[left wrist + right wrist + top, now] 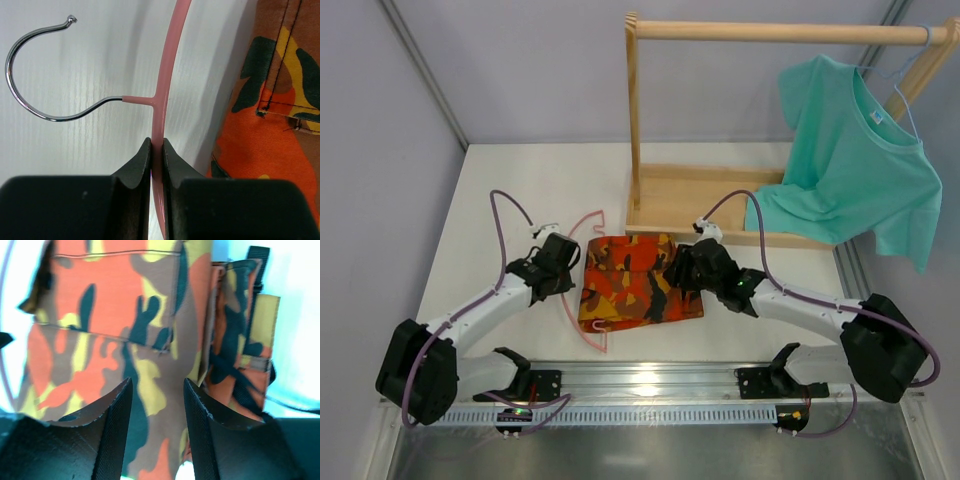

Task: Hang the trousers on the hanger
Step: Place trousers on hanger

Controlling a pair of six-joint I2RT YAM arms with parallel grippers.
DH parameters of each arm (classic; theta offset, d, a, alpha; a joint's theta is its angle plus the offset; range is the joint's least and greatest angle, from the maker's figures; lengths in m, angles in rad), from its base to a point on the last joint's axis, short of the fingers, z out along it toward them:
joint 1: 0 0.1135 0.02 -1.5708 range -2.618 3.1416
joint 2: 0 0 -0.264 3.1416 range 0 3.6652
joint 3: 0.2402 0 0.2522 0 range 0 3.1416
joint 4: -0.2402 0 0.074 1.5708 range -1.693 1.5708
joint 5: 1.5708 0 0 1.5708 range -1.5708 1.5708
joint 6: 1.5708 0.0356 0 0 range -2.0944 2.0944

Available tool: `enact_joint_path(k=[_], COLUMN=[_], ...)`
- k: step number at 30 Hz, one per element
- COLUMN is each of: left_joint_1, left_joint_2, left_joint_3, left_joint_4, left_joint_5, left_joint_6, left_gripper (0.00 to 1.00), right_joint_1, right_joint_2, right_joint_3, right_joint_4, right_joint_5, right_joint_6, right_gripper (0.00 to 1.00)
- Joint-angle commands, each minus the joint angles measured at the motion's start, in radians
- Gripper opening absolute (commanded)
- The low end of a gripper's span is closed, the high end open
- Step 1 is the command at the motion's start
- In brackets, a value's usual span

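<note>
Two arms are seen reaching inward from the lower edge of the top view. The trousers (638,282) are noted there as a folded, roughly square packet of orange, red, brown and black camouflage cloth. They lie flat on the white table (500,180), just below the base of the wooden rack (632,120).

The hanger (167,60), thin and pink-coral, is laid flat on the table. Its arc curves along the left edge of the packet. Whether any part of it passes under the cloth cannot be told. In the left wrist view its silver hook (50,119) is spread over bare table at the upper left of the frame, with the camouflage cloth at the right edge.

The left gripper (156,150) is clamped on the pink frame just below the point where the hook stem joins it, both fingers pressed against the thin rod.

The right gripper (157,385) is placed at the right edge of the packet. Its fingers are held apart, with patterned cloth filling the gap behind them. No fold is seen pinched between them.

A teal T-shirt (850,160) is hung from the rack's top rail at the upper right of the top view, well apart from both grippers.
</note>
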Motion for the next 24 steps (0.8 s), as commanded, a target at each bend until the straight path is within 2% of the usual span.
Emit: enact_joint_path(k=[1,7,18,24], left_joint_1=[0.007,0.007,0.007,0.007], left_joint_2=[0.001,0.011,0.012,0.02], left_joint_3=[0.003,0.0,0.003,0.001], left_joint_4=[0.071,0.078,0.085,0.094], left_joint_5=[-0.008,-0.005,-0.008,-0.001], left_joint_6=[0.022,0.02,0.02,0.012], left_gripper=[0.0,0.0,0.0,0.0], right_joint_1=[-0.015,-0.017,-0.021,-0.028], right_joint_2=[0.046,0.07,0.104,0.168], right_joint_3=[0.048,0.072,0.169,0.172], right_joint_4=[0.019,-0.007,-0.159,-0.113], right_joint_5=[-0.019,-0.015,0.047,0.011], right_joint_6=[-0.066,-0.083,-0.161,-0.167], right_gripper=[0.49,0.49,0.49,0.49])
